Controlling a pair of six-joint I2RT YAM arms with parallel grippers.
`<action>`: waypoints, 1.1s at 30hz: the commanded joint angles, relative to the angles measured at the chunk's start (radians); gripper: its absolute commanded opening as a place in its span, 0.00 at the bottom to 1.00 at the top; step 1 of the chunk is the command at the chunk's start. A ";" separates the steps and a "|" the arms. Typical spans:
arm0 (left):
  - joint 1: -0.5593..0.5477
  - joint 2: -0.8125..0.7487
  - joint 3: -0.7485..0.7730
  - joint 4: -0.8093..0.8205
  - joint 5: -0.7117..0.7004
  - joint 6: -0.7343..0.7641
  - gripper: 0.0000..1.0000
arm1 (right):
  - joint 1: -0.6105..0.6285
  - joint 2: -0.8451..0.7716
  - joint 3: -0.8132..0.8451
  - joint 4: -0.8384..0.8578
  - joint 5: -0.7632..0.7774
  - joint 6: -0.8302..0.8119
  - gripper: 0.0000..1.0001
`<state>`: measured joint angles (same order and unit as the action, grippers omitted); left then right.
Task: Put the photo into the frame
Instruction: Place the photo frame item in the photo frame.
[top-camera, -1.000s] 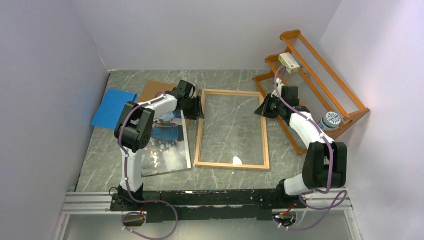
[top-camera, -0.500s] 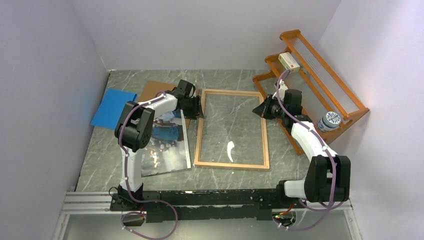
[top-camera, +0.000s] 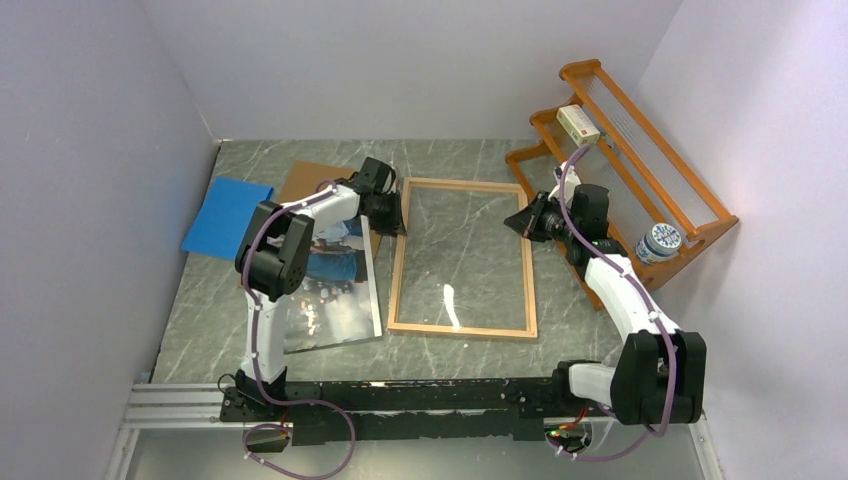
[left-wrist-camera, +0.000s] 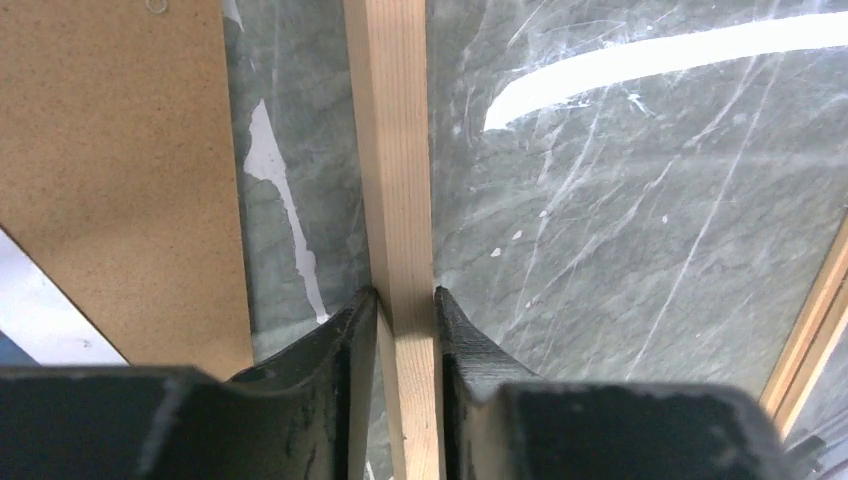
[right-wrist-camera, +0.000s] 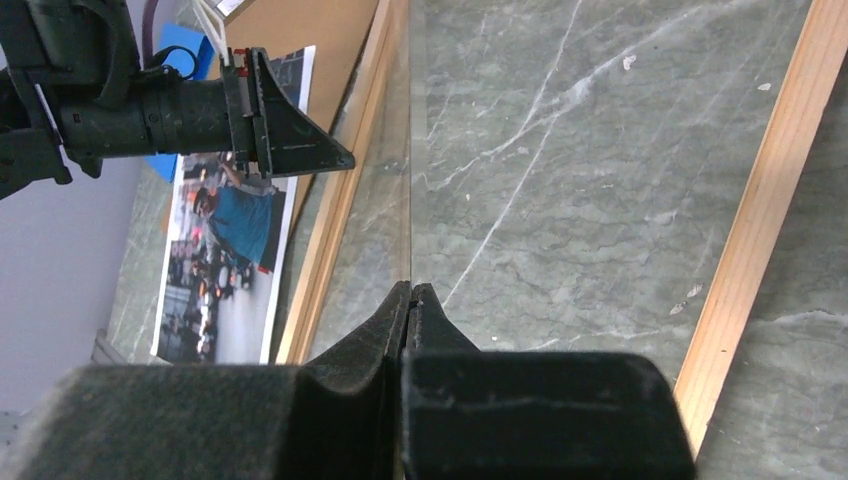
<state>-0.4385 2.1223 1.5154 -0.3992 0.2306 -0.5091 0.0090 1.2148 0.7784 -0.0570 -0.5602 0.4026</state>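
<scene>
Large thin colour photo print is laid face up lower left of centre, just beside the narrow light-orange wooden picture frame, not yet in it. Print is judged light, floppy and slick on stone, best pinched at a free corner and kept flat. Left gripper is closed on the frame's left rail. Right gripper is pinched shut on the edge of a clear glass pane, which is judged fragile. Grey marble-pattern tabletop is hard and smooth. Brown hardboard panel, blue sheet and orange slatted rack are seen at the back, with pale walls close around.
</scene>
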 joint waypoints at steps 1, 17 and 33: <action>-0.003 0.071 0.011 -0.131 -0.173 0.063 0.23 | 0.000 -0.019 0.020 0.045 -0.034 0.047 0.00; 0.093 -0.109 -0.110 -0.031 0.033 0.005 0.59 | 0.013 0.051 0.114 0.126 -0.158 0.220 0.00; 0.207 -0.385 -0.168 -0.020 0.022 -0.110 0.80 | 0.055 0.029 0.310 0.095 -0.183 0.503 0.00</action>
<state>-0.2283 1.7885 1.3407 -0.4004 0.3172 -0.5930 0.0387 1.2678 1.0176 -0.0238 -0.7136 0.7685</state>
